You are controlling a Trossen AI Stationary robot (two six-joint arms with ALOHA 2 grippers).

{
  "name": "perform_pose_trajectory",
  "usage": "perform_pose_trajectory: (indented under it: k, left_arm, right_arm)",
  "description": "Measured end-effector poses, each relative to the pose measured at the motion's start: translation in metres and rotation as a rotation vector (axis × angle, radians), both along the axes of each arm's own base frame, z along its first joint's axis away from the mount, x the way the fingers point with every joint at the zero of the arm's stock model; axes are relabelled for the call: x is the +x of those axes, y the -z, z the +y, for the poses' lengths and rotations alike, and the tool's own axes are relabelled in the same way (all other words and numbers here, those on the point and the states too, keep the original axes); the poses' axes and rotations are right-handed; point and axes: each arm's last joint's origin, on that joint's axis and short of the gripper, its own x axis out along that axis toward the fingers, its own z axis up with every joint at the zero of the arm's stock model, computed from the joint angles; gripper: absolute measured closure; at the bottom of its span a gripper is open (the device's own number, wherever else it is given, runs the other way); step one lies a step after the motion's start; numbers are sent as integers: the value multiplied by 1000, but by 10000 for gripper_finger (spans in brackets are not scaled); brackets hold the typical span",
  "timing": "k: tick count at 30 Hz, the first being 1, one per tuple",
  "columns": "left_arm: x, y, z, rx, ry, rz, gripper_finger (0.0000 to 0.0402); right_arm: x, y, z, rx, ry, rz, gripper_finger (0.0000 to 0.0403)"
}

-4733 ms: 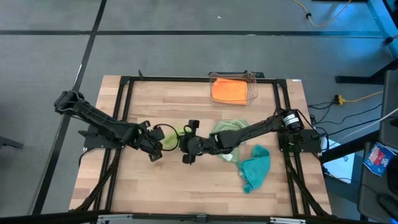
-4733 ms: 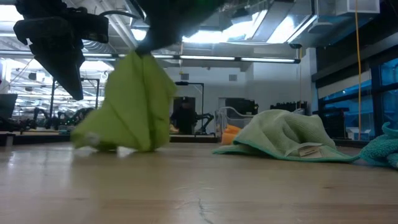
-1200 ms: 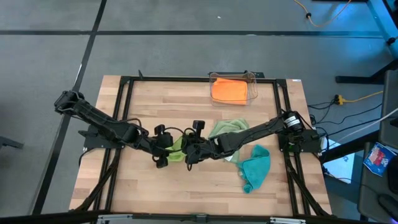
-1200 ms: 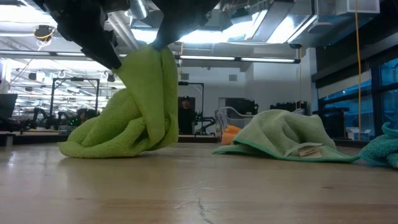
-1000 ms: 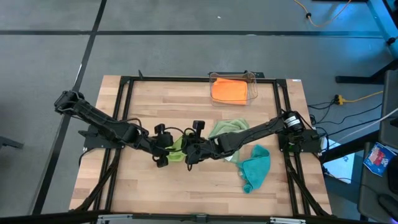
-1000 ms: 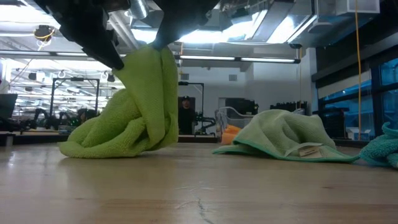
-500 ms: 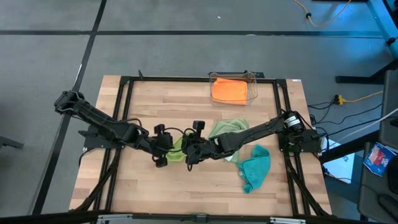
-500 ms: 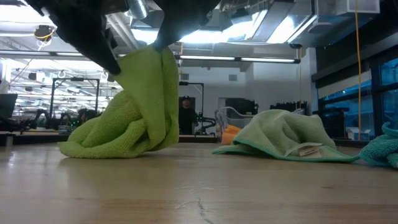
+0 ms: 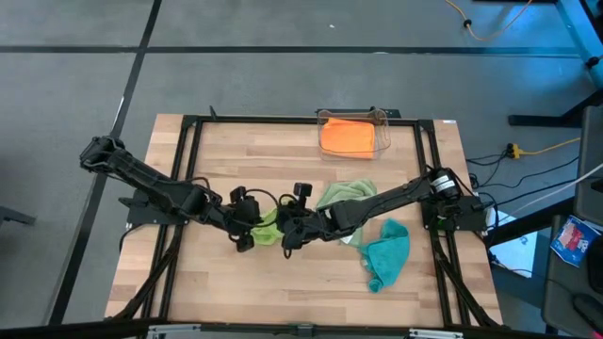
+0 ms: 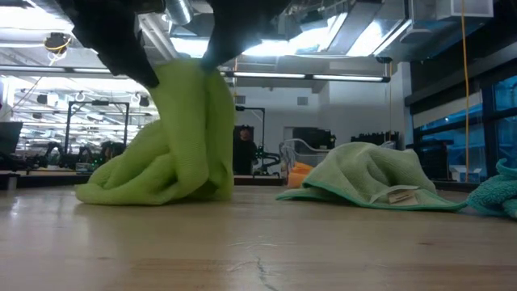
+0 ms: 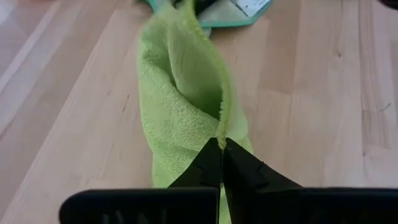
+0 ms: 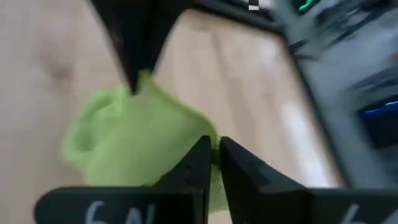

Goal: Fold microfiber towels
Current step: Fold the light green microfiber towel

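My left end effector (image 11: 221,144) is clenched on the lime green towel (image 9: 268,224) edge mid-frame to spread it; right end effector (image 12: 212,144) state unclear.

The left gripper (image 11: 221,144) rises from the bottom centre of the frame, its two dark fingers (image 11: 205,171) pressed together on a hemmed edge of the lime green towel (image 11: 180,106). That towel runs as a bunched, rolled ridge from the fingertips up to the top centre, held up with only its lower part on the wooden table (image 11: 311,112). At the top edge, just past the ridge's far end, shows a strip of the pale sage green towel (image 11: 217,22) with its white tag (image 11: 254,6).
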Motion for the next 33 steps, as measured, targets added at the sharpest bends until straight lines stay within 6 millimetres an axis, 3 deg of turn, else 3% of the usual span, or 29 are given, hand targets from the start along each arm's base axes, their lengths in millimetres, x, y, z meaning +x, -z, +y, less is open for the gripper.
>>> perform_pose_trajectory:
  k: [4,10,17,23,27,33]
  left_arm:
    - [-1,1,0,6,-1,17,401]
    - [-3,2,1,12,-3,35,401]
    - [-3,2,1,12,-4,34,401]
    - [-3,2,1,12,-4,34,401]
    - [-3,2,1,12,-4,34,401]
    - [-3,2,1,12,-4,33,401]
  right_arm:
    - [-6,7,2,162,3,62,351]
    - [-21,17,2,262,165,156,334]
    - [-47,37,25,309,296,239,328]
    - [-49,67,34,314,281,99,328]
    - [-45,78,24,469,435,-44,328]
    - [-42,87,2,473,462,-15,328]
